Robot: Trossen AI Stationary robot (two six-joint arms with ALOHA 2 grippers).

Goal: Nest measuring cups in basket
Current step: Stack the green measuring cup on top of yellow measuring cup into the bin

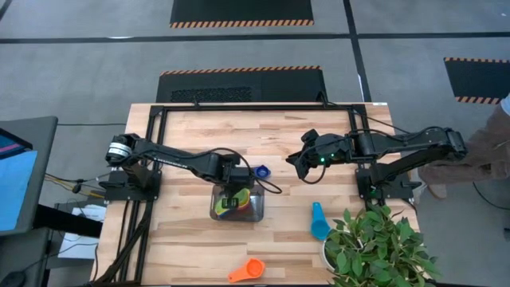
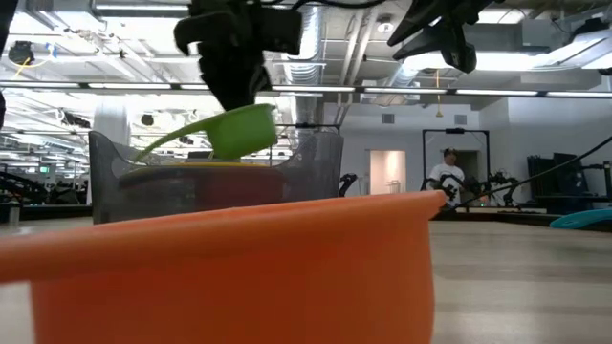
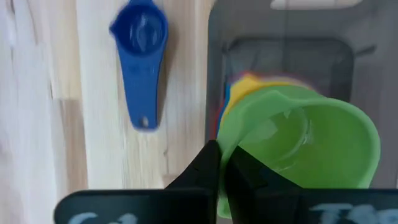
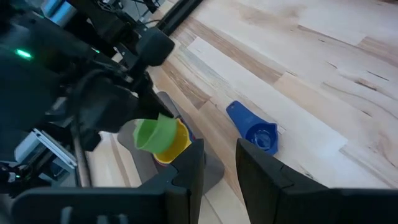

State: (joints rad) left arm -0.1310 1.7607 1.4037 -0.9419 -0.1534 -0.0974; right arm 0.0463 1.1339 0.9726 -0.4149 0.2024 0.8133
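My left gripper (image 1: 236, 190) is shut on the green measuring cup (image 2: 244, 129) and holds it over the dark grey basket (image 1: 217, 209). Red, yellow and blue cups (image 3: 229, 99) lie nested in the basket (image 2: 316, 158). The dark blue cup (image 1: 261, 171) lies on the table just beyond the basket, bowl up. The light blue cup (image 1: 319, 222) and the orange cup (image 1: 247, 271) rest on the table nearer the front edge. My right gripper (image 1: 296, 166) is open and hovers above the table, right of the dark blue cup (image 4: 256, 132). My left gripper pinches the green cup's wall (image 3: 231, 152) at the rim, on the side where the handle (image 2: 167, 143) leaves the bowl. The fingers (image 3: 208, 168) come from above, pointing down. The cup is lifted clear above the nested cups, tilted, with its handle sticking out sideways.
A potted plant (image 1: 374, 249) stands at the table's near right corner, beside the light blue cup. The orange cup (image 2: 220, 258) fills the foreground of the low view. A person (image 2: 445, 174) stands in the room behind, and another (image 1: 492, 147) beside the table's right edge.
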